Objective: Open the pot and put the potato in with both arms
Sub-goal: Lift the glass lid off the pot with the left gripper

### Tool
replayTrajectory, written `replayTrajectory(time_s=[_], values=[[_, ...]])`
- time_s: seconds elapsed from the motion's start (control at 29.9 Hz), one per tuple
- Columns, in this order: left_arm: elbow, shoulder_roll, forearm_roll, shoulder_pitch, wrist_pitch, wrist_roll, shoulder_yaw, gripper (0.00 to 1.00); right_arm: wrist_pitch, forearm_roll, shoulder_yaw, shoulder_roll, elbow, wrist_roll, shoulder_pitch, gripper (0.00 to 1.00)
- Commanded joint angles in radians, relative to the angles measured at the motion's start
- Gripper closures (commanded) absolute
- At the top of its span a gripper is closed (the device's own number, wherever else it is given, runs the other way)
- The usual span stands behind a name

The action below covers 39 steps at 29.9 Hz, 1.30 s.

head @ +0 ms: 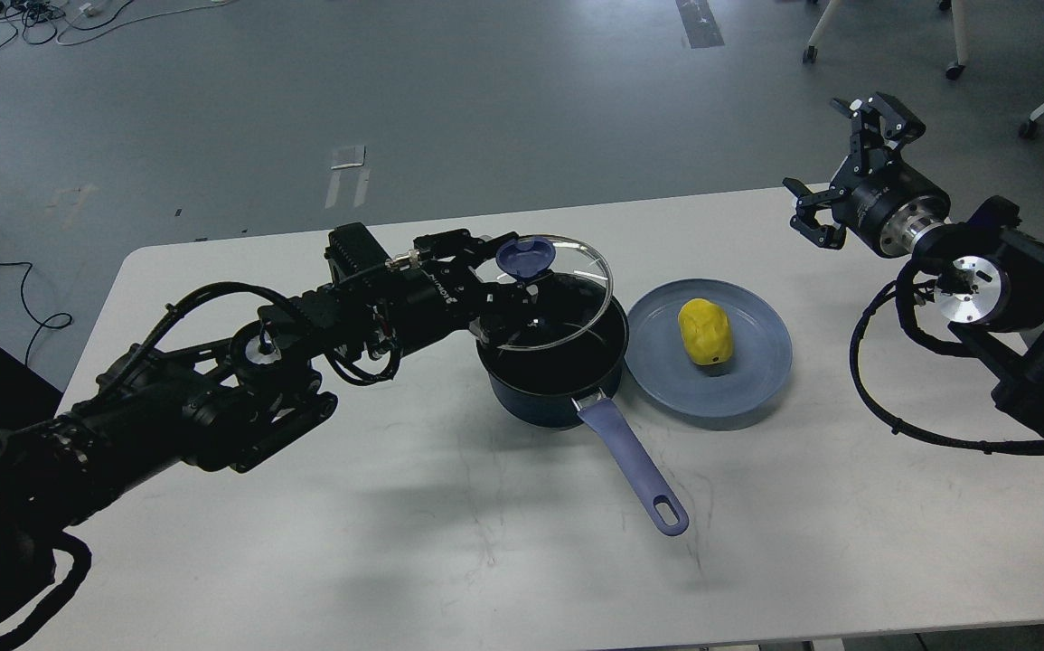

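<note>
1. The pot (550, 384) sits near the middle of the white table (395, 542), its black inside showing and its long lavender handle (632, 466) pointing toward the near edge, a hole at its end.
2. A glass lid (550, 294) with a blue knob (526, 258) is tilted over the pot's far-left rim, raised on the right side so the pot is partly uncovered.
3. The left arm (214, 398) reaches in from the lower left across the table, and its pincer (494, 289) is at the lid, by the knob. The fingers are dark and crowded behind the glass, and they are holding the lid by its knob.
4. The potato (705, 333), yellow and lumpy, lies on a round grey-blue plate (757, 380) just to the right of the pot. The plate's left rim is touching or nearly touching the pot's side; I cannot tell which.
5. The right arm (1001, 298) comes in from the right edge, held above the table's far right corner, well apart from the plate and potato.
6. The right pincer (847, 163) is spread wide, its clawed fingers apart and holding nothing.
7. Beyond the table is grey floor (485, 90), with cables (6, 23) in the far left corner and chair legs with castors (955, 68) at the upper right.
</note>
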Motion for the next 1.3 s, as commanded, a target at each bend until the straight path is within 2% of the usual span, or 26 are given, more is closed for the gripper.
replayTrajectory(time_s=[0.0, 0.13, 0.77, 0.84, 1.07, 1.27], values=[[-0.085, 0.072, -0.035, -0.012, 0.000, 0.000, -0.004, 0.38, -0.002, 0.000, 0.000, 0.002, 0.000, 0.000, 0.005, 0.00], [-0.123, 0.112, -0.074, -0.031, 0.000, 0.000, -0.004, 0.38, -0.003, 0.000, 0.000, 0.002, 0.000, 0.000, 0.008, 0.00], [-0.146, 0.279, -0.070, -0.063, 0.041, 0.000, -0.004, 0.38, -0.023, 0.000, -0.003, 0.006, 0.006, 0.000, 0.011, 0.00], [-0.149, 0.294, -0.069, -0.054, 0.070, 0.000, 0.002, 0.38, -0.025, 0.000, -0.003, 0.006, 0.006, 0.000, 0.011, 0.00], [-0.162, 0.362, -0.070, -0.039, 0.073, 0.000, 0.003, 0.38, -0.054, 0.000, -0.003, 0.003, 0.011, 0.000, 0.014, 0.00], [-0.162, 0.393, -0.070, 0.066, 0.073, 0.000, 0.005, 0.37, -0.064, 0.000, -0.005, 0.003, 0.009, 0.000, 0.019, 0.00]])
